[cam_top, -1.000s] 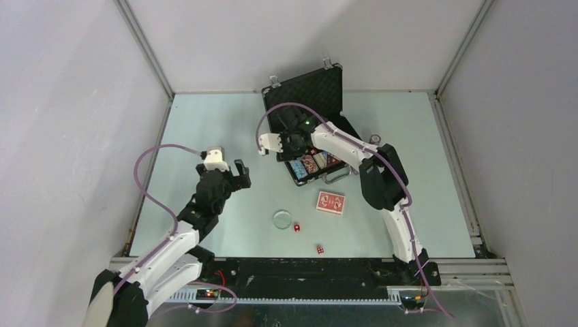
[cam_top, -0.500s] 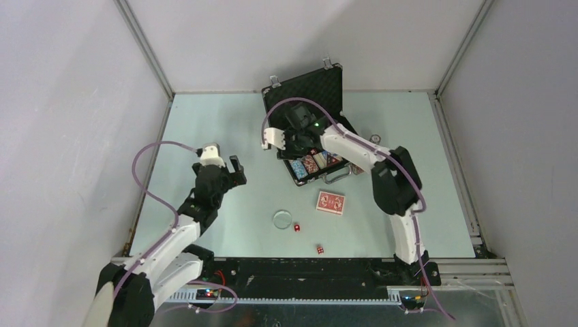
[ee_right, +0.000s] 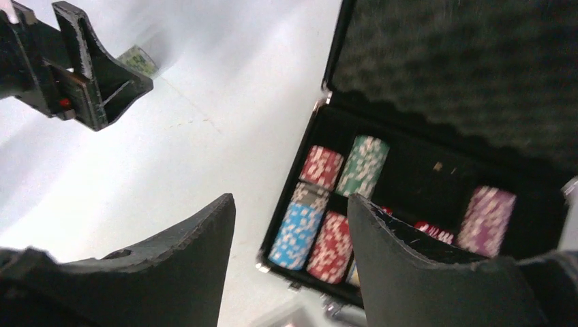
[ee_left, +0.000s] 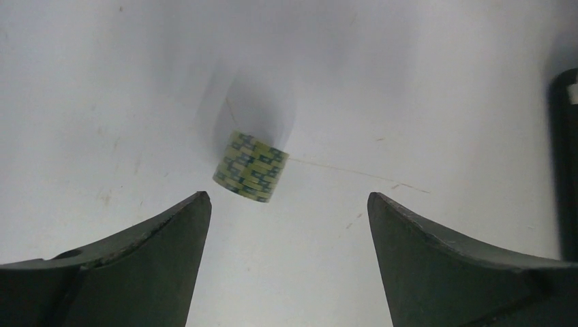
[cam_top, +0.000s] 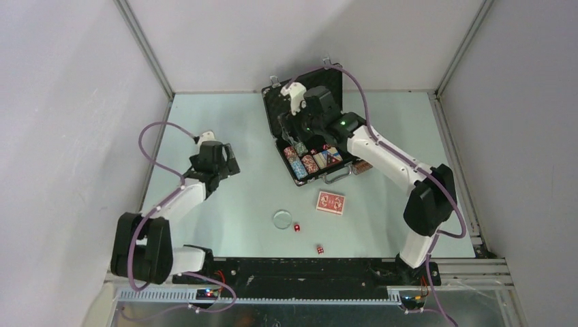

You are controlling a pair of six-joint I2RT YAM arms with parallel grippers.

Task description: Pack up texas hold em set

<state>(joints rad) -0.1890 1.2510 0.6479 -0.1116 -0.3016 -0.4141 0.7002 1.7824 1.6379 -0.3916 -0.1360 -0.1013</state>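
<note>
Pale table (cam_top: 204, 116) | briefcase (ee_right: 463, 68) open, chip stacks (ee_right: 294, 235) inside | left fingers (ee_left: 136, 259), right fingers (ee_right: 163, 266) spread, empty

The right gripper (ee_right: 290, 204) has lifted from the black foam-lined briefcase's (ee_right: 463, 68) tray toward its lid; the left gripper (ee_left: 287, 197) shifted slightly leftward

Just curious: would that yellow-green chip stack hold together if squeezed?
Probably not as one block: the chip stack shows separate, slightly staggered layers, so it could shear apart. Being round, loose chips might roll.
</note>
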